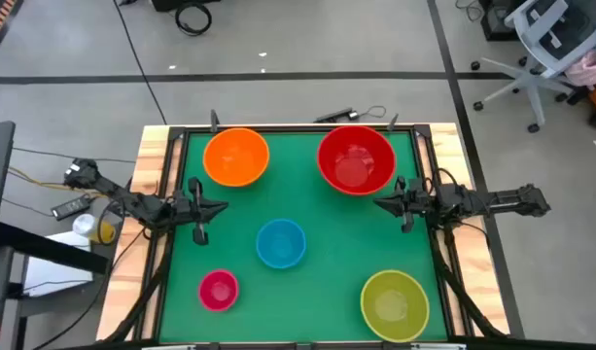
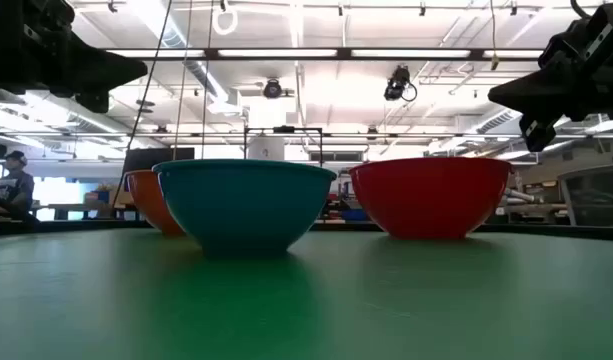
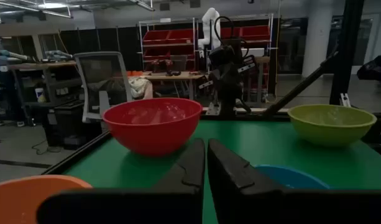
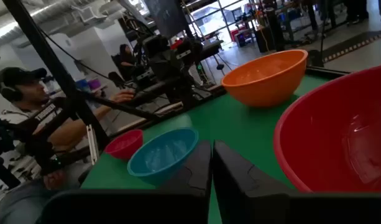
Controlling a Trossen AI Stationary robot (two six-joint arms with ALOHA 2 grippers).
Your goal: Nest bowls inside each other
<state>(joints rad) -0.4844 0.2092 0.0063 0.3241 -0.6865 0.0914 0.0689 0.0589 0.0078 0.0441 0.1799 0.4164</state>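
Note:
Several bowls stand upright on their bases on the green table (image 1: 307,301): an orange bowl (image 1: 236,157) at the far left, a large red bowl (image 1: 356,159) at the far right, a blue bowl (image 1: 280,243) in the middle, a small pink bowl (image 1: 218,290) near left and a yellow-green bowl (image 1: 395,304) near right. My left gripper (image 1: 223,205) hovers shut at the left edge, level, pointing toward the middle. My right gripper (image 1: 378,203) hovers shut at the right edge, just near of the red bowl. Neither touches a bowl.
Wooden rails (image 1: 154,165) border the table on its left and right sides. In the right wrist view a person (image 4: 28,118) with headphones sits beyond the table's near left corner. Office chairs (image 1: 541,49) stand on the floor beyond the far right corner.

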